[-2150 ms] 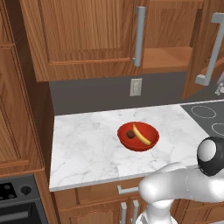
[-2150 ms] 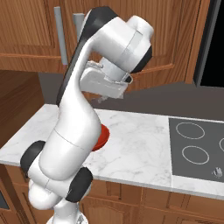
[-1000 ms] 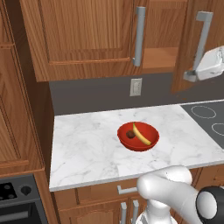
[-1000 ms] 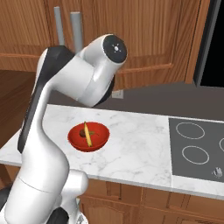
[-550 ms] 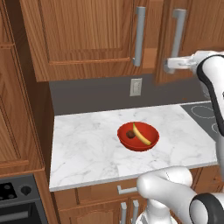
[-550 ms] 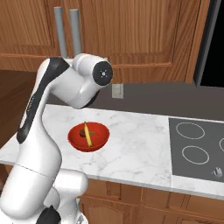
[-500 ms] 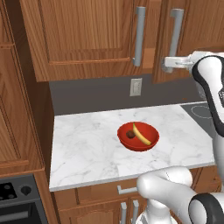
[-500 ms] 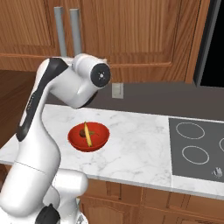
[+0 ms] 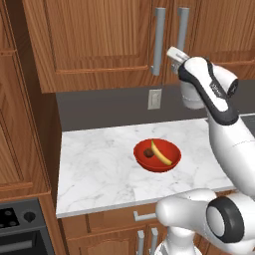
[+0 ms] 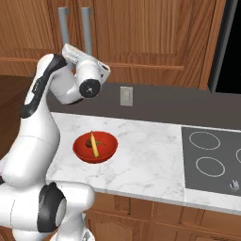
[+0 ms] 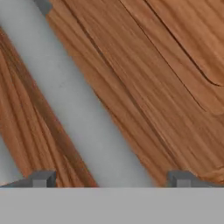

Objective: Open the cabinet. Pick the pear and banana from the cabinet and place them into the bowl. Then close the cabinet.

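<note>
White veined marble formed the countertop (image 9: 94, 164), and on it sat one round, shallow, glossy red bowl (image 9: 157, 155) holding two fruits: a slim curved yellow banana (image 9: 160, 153) and, just beside it, a small dark brown roundish pear (image 9: 148, 153). One black glass cooktop (image 10: 212, 160) with ring markings lay at the counter's right end. Behind, a single pale outlet plate (image 9: 155, 98) was set in the dark grey backsplash. Above it hung the cabinet (image 9: 99, 45) of reddish-brown panelled wood, both doors shut flat, with two long vertical grey bar handles (image 9: 159, 41) side by side. The gripper (image 11: 109, 177) was up at the right-hand bar, its two fingertips (image 11: 43, 178) spread wide to either side of the smooth grey bar and clamped on nothing. A second earlier that right door stood ajar; now it was closed, and the arm had swung in front of it.
</note>
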{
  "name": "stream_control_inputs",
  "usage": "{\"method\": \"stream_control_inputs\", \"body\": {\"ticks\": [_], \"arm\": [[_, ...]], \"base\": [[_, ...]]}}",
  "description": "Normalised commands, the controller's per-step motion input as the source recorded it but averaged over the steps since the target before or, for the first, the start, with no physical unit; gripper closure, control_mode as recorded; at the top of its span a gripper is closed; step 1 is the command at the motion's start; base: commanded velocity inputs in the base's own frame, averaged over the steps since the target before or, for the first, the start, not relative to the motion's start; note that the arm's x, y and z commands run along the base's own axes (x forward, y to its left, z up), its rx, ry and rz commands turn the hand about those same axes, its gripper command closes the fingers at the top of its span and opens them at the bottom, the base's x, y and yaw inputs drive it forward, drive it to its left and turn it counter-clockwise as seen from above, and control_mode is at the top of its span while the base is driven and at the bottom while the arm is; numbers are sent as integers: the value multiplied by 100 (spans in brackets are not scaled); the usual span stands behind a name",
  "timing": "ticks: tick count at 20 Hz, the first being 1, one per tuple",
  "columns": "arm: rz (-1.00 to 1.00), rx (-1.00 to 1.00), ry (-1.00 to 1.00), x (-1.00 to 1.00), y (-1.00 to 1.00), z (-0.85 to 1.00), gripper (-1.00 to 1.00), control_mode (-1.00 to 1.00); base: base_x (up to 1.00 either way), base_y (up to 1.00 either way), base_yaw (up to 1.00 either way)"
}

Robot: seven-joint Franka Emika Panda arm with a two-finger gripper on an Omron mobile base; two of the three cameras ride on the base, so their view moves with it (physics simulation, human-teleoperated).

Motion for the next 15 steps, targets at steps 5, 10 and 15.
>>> {"method": "stream_control_inputs", "body": {"ticks": [5,10,15], "arm": [[-17,44,0,100,47,-33,-100,-100],[-13,35,0,100,56,-76,-100,-100],[-3,17,22,100,55,-95,-100,-100]], "base": [[0,0,0],[0,0,0],[0,0,0]]}}
